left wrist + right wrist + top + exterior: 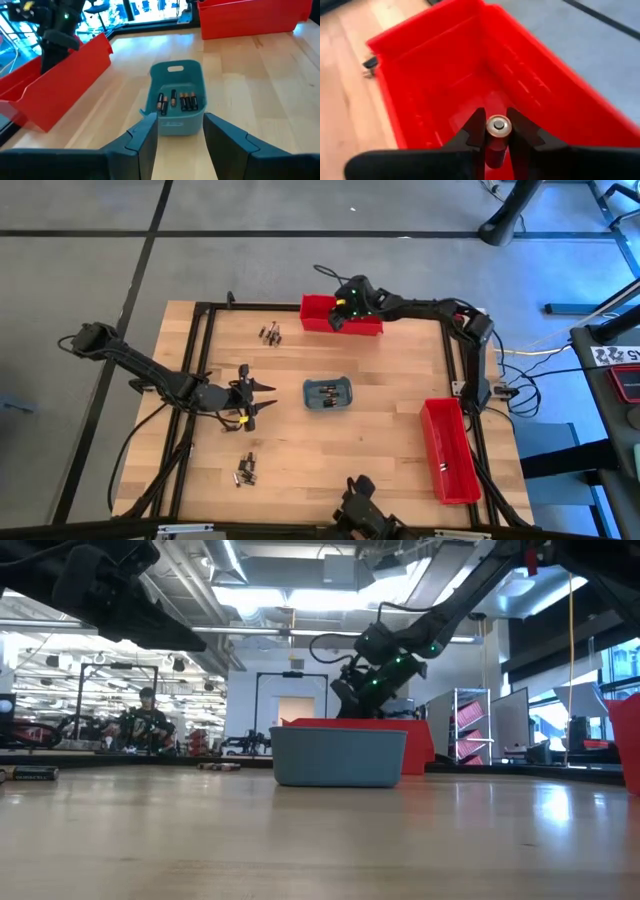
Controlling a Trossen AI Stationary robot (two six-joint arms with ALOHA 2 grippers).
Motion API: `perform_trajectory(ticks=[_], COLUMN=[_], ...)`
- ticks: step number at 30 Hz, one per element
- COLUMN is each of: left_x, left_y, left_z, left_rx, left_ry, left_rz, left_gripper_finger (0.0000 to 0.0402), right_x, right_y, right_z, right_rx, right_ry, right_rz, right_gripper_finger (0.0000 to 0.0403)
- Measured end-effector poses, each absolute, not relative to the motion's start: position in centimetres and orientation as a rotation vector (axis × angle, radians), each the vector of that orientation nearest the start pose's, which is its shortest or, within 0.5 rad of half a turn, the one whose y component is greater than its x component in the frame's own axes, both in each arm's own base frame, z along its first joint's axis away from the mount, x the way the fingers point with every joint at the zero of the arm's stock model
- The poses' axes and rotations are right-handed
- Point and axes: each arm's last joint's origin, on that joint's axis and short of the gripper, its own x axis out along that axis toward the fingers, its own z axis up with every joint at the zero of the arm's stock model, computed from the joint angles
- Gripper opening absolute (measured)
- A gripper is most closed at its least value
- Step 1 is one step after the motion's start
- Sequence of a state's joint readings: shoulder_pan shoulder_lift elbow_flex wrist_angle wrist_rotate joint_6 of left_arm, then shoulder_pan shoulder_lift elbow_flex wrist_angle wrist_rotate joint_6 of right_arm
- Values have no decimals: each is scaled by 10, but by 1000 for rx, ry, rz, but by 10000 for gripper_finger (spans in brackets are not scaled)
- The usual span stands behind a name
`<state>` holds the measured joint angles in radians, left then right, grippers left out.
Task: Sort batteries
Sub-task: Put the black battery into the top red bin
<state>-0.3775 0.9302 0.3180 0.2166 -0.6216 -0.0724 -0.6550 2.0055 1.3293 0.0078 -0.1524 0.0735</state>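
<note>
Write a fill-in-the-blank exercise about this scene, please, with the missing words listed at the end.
1. The right gripper holds one battery above a bin whose colour is ____.
2. The batteries in the grey-blue tray lie in front of the ____ gripper.
3. That gripper's fingers stand ____, with nothing between them.
4. The second red bin lies along the table's ____ side in the high view.

Missing words: red; left; open; right

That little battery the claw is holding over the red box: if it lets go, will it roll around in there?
Probably. The battery is a smooth round cylinder pinched between the right gripper fingertips, so it would likely roll once it lands on its side. The red bin has tall walls, so it should stay inside. Its metal end suggests it is stiff, and unlikely to be hurt by the drop.
</note>
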Motion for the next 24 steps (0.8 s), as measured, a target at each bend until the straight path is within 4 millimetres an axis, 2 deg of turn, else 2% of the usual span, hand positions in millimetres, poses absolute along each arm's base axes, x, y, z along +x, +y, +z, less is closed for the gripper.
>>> perform_trajectory(ticks=[4, 12, 16, 20, 24], left_x=[175, 175, 175, 175, 175], left_y=[-51, -51, -51, -51, -51], left_z=[188, 188, 188, 188, 188], left_rx=[114, 108, 108, 108, 109], left_ry=[339, 338, 338, 338, 339], left_rz=[254, 255, 255, 255, 255], left_gripper_finger=[148, 148, 148, 148, 148], right_x=[347, 346, 345, 342, 336], right_y=[-262, -261, -260, -258, -254], right_z=[175, 173, 176, 188, 214], right_rx=[332, 346, 345, 329, 303], right_ry=[621, 640, 646, 630, 576], right_rz=[-526, -520, -524, -523, -525], right_gripper_finger=[71, 84, 114, 154, 181])
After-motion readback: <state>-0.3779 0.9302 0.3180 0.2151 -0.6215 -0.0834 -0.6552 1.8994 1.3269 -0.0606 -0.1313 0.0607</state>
